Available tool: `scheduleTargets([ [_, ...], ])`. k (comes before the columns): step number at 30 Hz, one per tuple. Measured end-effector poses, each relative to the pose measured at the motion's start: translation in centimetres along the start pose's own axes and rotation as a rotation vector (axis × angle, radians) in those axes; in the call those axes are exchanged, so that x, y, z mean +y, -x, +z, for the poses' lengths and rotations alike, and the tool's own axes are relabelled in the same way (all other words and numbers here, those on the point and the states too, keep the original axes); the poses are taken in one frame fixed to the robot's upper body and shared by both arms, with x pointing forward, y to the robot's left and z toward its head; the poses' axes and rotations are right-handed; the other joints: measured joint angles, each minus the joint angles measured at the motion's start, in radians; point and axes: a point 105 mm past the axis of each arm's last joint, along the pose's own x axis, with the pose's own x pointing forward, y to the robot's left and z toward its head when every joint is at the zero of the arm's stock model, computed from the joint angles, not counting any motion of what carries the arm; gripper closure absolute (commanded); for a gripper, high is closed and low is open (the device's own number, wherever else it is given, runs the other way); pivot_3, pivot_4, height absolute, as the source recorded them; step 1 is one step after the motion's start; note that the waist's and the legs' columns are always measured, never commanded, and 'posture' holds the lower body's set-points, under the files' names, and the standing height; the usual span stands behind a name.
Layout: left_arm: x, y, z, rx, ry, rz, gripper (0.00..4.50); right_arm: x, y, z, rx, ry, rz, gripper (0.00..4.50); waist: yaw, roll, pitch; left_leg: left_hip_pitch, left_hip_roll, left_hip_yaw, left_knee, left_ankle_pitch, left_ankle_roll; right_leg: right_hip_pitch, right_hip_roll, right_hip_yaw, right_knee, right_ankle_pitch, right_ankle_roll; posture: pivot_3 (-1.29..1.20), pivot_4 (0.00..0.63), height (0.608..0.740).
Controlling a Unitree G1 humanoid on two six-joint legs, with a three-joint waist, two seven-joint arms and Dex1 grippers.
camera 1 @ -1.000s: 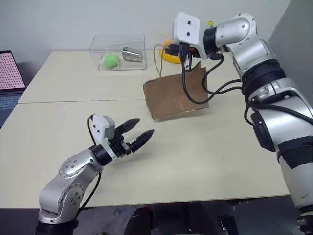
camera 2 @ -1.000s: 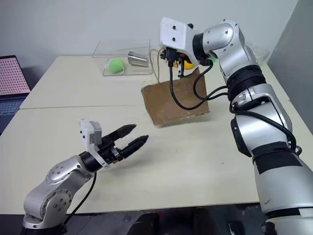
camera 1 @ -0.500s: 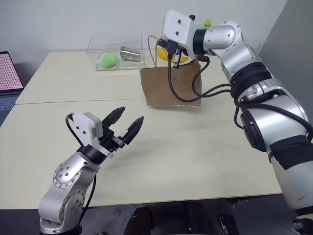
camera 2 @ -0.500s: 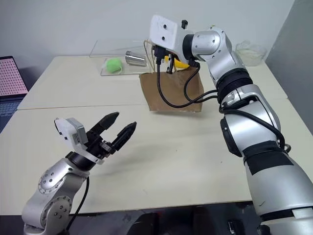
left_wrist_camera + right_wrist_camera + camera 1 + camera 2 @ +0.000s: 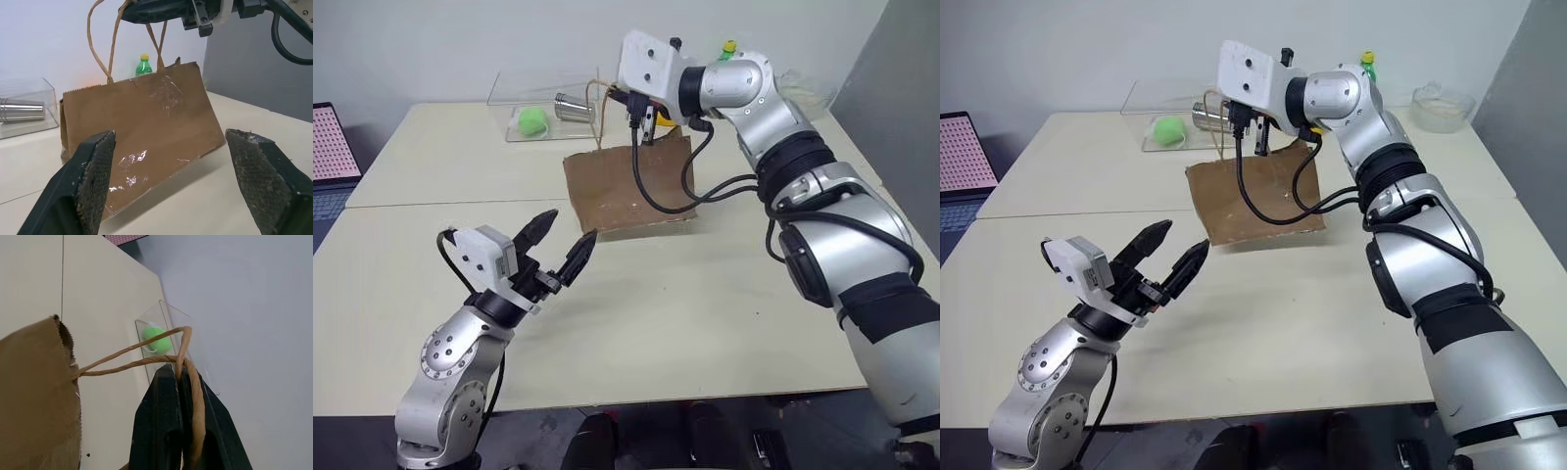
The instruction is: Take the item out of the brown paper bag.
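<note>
The right gripper (image 5: 178, 377) is clamped on the handles (image 5: 127, 356) of the bag (image 5: 626, 191), holding it tilted on the table (image 5: 724, 294), while the left gripper (image 5: 560, 243) waits near the bag's lower corner with its fingers (image 5: 90, 178) spread wide and empty. The bottle can be seen behind the bag, and the step in hand appears to be lifting or tipping the bag. The next move likely calls for setting the bag upright on the table and letting go of its handles.
</note>
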Motion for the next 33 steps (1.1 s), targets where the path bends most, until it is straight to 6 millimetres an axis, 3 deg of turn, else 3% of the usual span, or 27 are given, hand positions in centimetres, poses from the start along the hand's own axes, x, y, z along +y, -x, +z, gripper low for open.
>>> scheduleTargets([
  [6, 0.0, -0.5, 0.6, -0.026, -0.024, -0.027, 0.75, 0.5, 0.0, -0.6, 0.021, -0.003, 0.015, 4.43, 0.0, 0.0, 0.0, 0.0, 0.0, 0.0, 0.0, 0.0, -0.001, 0.0, 0.0, 0.0, 0.0, 0.0, 0.0, 0.0, 0.15, 0.74],
  [11, 0.3, -0.9, 0.4, -0.023, -0.03, -0.038, 0.75, 1.7, 0.1, -2.2, 0.071, -0.012, 0.062, 4.43, 0.0, 0.0, 0.0, 0.0, 0.0, 0.0, 0.0, 0.001, -0.002, 0.0, 0.0, 0.0, 0.0, 0.0, 0.0, 0.0, 0.15, 0.74],
  [14, 0.2, -1.2, 0.2, -0.02, -0.025, -0.049, 0.75, 1.6, 0.5, -2.7, 0.089, -0.006, 0.061, 3.87, -0.001, 0.0, 0.0, 0.0, 0.0, 0.0, 0.0, 0.001, -0.002, 0.0, 0.0, 0.0, 0.0, 0.0, 0.0, 0.0, 0.15, 0.74],
  [22, -0.3, -1.9, 0.2, -0.032, -0.019, -0.074, 0.75, 1.8, 1.7, -4.4, 0.158, 0.055, 0.096, 0.92, -0.001, -0.001, 0.0, 0.001, 0.0, 0.0, 0.001, 0.002, -0.002, 0.001, 0.0, 0.0, 0.001, 0.0, 0.0, 0.0, 0.15, 0.74],
  [25, -0.6, -2.2, 0.1, -0.036, -0.012, -0.088, 0.75, 1.6, 2.9, -5.4, 0.192, 0.048, 0.125, 0.03, -0.001, -0.001, 0.0, 0.001, 0.0, 0.0, 0.001, 0.002, -0.002, 0.001, 0.0, 0.0, 0.001, 0.0, 0.0, 0.0, 0.15, 0.74],
  [28, -0.6, -2.7, -0.2, -0.03, -0.013, -0.098, 0.75, 1.0, 4.8, -6.8, 0.243, 0.021, 0.134, 0.03, 0.0, -0.001, 0.0, 0.001, 0.0, 0.0, 0.001, 0.002, -0.002, 0.001, 0.0, 0.0, 0.001, 0.0, 0.0, 0.0, 0.15, 0.74],
  [33, -1.0, -3.5, -0.4, -0.033, 0.015, -0.097, 0.75, -0.3, 9.1, -9.4, 0.199, -0.194, -0.031, 0.03, 0.005, -0.002, -0.002, 0.0, 0.0, -0.001, 0.003, 0.002, -0.002, 0.003, 0.0, -0.001, 0.0, 0.0, 0.0, 0.0, 0.15, 0.74],
])
